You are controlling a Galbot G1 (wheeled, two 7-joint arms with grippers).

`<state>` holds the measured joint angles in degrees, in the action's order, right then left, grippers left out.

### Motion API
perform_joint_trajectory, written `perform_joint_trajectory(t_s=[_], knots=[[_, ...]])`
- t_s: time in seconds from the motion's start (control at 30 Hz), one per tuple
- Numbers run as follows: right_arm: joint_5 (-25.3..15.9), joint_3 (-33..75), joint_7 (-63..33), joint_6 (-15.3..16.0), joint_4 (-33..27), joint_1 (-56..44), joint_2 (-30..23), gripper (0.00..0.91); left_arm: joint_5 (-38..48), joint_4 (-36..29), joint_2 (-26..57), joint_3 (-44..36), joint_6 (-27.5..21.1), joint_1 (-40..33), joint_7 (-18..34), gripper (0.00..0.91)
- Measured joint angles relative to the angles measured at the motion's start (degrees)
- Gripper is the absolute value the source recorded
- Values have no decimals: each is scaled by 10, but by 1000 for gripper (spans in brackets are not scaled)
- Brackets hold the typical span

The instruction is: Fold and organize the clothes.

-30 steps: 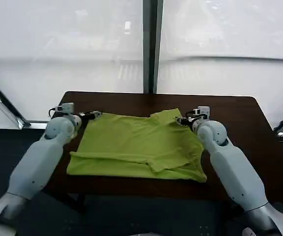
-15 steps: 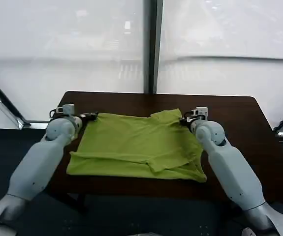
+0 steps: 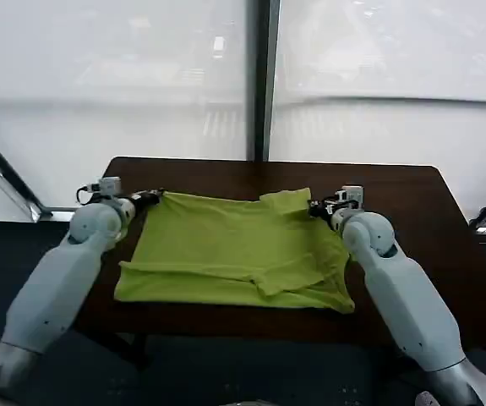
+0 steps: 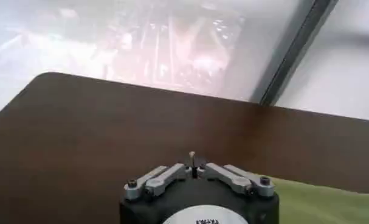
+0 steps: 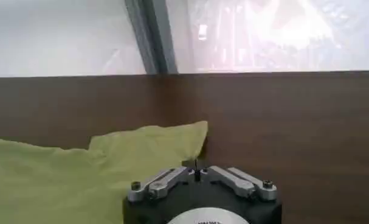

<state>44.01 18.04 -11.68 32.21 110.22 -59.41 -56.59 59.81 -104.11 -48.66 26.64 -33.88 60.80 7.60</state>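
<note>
Flat on the dark brown wooden table (image 3: 412,194) lies my lime-green short-sleeved T-shirt (image 3: 234,249), partly folded. My left end effector (image 3: 152,199) and right end effector (image 3: 317,208), both closed, sit at its far corners.

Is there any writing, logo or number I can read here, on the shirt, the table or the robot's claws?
No readable text anywhere.
T-shirt: plain lime-green side up, no print visible.
Left claw and right claw: each wrist view shows a white disc with dark marks at the picture's edge, cut off and unreadable.
Table: bare dark wood, no marks.
</note>
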Motion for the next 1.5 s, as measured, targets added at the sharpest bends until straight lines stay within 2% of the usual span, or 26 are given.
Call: perform_joint_trajectory(t_s=[0.37, 0.63, 0.83, 1.33, 1.37, 1.4, 1.43, 1.5], knots=[[-51, 30, -11, 16, 112, -140, 37, 0, -21, -101, -11, 71, 5, 130, 4, 0], [-62, 37, -9, 34, 163, -215, 53, 0, -30, -142, -7, 105, 10, 206, 0, 0], [-68, 34, -8, 44, 170, -251, 56, 10, -71, -164, -22, 116, 25, 280, -7, 0], [-80, 35, 4, 43, 170, -280, 58, 10, -96, -164, -50, 135, 39, 339, 1, 0], [-84, 38, 8, 41, 174, -283, 59, 137, -96, -165, -51, 137, 42, 342, 0, 176], [-85, 40, 10, 41, 177, -285, 60, 575, -96, -168, -53, 140, 42, 346, -1, 878], [-85, 43, 11, 41, 180, -288, 61, 878, -96, -172, -54, 144, 43, 351, -1, 878], [-85, 51, 12, 39, 191, -296, 61, 878, -96, -181, -56, 149, 46, 361, -3, 878]])
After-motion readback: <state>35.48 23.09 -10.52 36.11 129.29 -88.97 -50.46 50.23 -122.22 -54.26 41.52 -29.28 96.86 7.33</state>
